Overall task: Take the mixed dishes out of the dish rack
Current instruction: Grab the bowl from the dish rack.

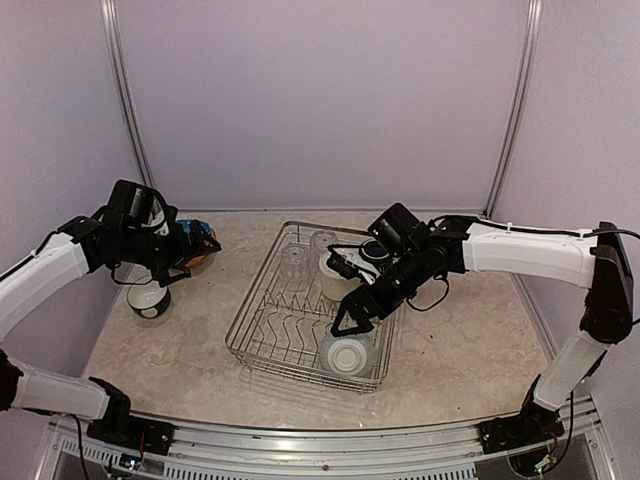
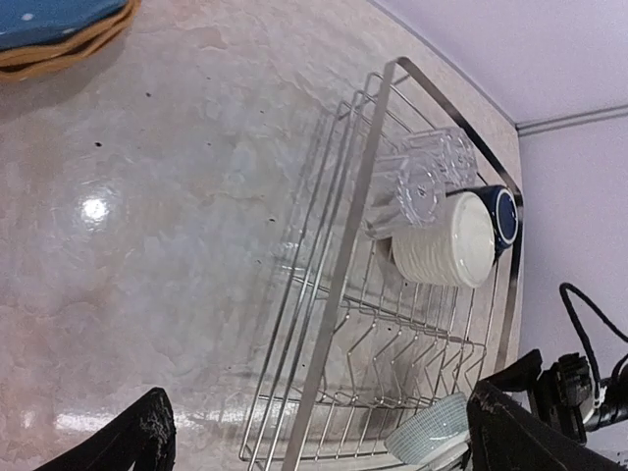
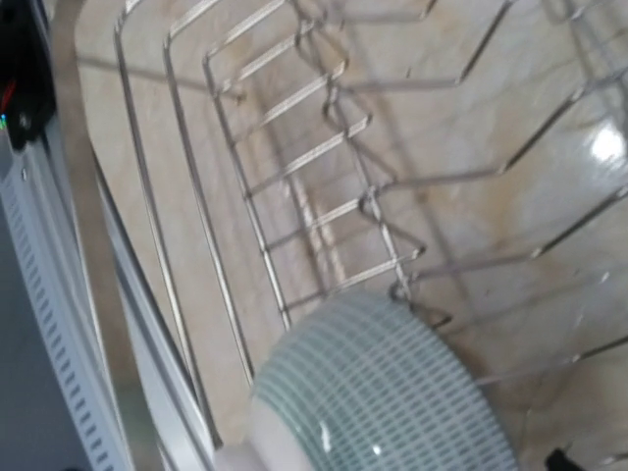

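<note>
Dish rack (image 1: 245, 310) sits mid-table in the top view. It holds two clear tumblers (image 1: 308, 248), a cream mug (image 1: 335, 278), a navy mug (image 1: 372, 250) and, at its near end, a teal-and-white bowl (image 1: 347, 355). My right gripper (image 1: 350, 318) hangs just above that bowl with its jaws spread, gripping nothing. My left gripper (image 1: 190, 247) is well left of the rack, beside the stacked blue and yellow plates (image 1: 203, 240) on the table (image 1: 180, 350). A white-and-dark dish (image 1: 148, 300) stands near it.

From my left wrist, my two fingers (image 2: 147, 437) stand wide apart with nothing between them. The plates show in the upper left corner and the rack runs across the right side.

From my right wrist, my own fingers are out of sight. The ribbed bowl fills the lower frame, lying among the rack's wires.
</note>
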`<state>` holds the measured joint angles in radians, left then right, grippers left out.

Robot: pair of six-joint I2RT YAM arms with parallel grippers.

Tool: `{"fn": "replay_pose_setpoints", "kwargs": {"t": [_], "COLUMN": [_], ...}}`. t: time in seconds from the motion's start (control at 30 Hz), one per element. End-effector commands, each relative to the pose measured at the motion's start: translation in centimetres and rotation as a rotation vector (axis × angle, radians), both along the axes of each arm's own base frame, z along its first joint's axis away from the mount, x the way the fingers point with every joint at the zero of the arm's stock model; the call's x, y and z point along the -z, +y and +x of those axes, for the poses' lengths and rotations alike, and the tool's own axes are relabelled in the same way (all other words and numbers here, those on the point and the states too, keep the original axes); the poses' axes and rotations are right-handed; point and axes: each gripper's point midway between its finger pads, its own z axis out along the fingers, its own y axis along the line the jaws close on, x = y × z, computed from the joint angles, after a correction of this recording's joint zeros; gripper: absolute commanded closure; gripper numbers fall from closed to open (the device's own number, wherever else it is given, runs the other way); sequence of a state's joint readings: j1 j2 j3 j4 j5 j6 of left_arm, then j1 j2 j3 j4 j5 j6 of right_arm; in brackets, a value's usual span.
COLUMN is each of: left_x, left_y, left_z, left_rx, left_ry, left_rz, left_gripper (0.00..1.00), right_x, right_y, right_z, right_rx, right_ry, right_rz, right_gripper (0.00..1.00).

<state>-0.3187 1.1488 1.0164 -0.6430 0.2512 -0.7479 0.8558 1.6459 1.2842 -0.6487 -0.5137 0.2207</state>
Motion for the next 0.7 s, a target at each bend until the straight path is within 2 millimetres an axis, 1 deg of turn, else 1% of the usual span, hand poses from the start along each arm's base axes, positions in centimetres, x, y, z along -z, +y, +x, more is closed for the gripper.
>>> {"fn": "replay_pose_setpoints", "kwargs": {"t": [0.0, 0.07, 0.1, 0.17, 0.27, 0.4, 0.43, 0.53, 0.67], "left_x": [-1.0, -0.4, 0.3, 0.9, 2.1, 4.1, 4.6, 5.4, 6.2], "left_y": [-5.9, -7.5, -8.2, -9.3, -10.4, -11.4, -11.6, -12.2, -12.8], "left_z": [0.1, -0.1, -0.1, -0.2, -0.3, -0.3, -0.4, -0.5, -0.4], "left_rx": [0.224, 0.27, 0.289, 0.318, 0.345, 0.353, 0.355, 0.357, 0.356], "left_ry": [-0.087, -0.072, -0.058, -0.048, -0.005, 0.054, 0.069, 0.088, 0.107], "left_rz": [-0.024, -0.009, 0.003, 0.017, 0.009, -0.013, -0.018, -0.035, -0.04], "left_gripper": [0.02, 0.03, 0.03, 0.03, 0.04, 0.08, 0.09, 0.11, 0.11], "right_x": [2.4, 2.9, 3.2, 3.8, 4.4, 4.6, 4.5, 3.7, 1.6], "right_y": [-1.1, -1.0, -0.9, -1.0, -0.8, -0.6, -0.7, -0.7, -0.2], "right_z": [-1.0, -0.9, -0.8, -0.4, -0.3, -0.5, -0.7, -0.9, -2.4], "right_rx": [-0.052, -0.065, -0.068, -0.068, -0.086, -0.114, -0.12, -0.138, -0.176], "right_ry": [0.084, 0.088, 0.089, 0.088, 0.091, 0.109, 0.112, 0.106, 0.162], "right_rz": [-0.063, -0.071, -0.077, -0.102, -0.118, -0.116, -0.118, -0.11, -0.029], "right_gripper": [0.0, 0.0, 0.0, 0.0, 0.0, 0.0, 0.01, 0.02, 0.06]}}
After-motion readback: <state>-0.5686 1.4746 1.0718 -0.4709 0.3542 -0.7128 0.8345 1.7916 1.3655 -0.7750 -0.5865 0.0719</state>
